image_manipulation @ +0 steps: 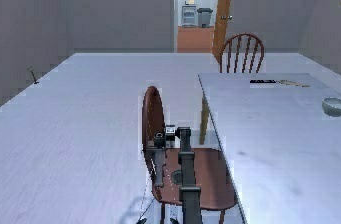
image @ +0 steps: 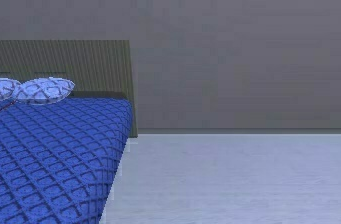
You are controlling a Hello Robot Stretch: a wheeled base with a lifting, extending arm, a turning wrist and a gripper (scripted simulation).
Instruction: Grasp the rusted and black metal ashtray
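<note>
Fwd view: bed w/ blue quilt from 9 to 7 o'clock, two pillows at 10, bare floor at 5. Arm side view: long white table runs 1 to 4 o'clock; near chair at 6, far chair at 1. Arm rises at 6, claw just left of its tip w/ the near chair's back behind it, so can't tell if it grips anything. On the table: pale bowl at 3, dark bit at 2, poss. the ashtray, too small to be sure. Both well apart from the claw. Progress: approach only; reach, line-up and grasp not yet done.
</note>
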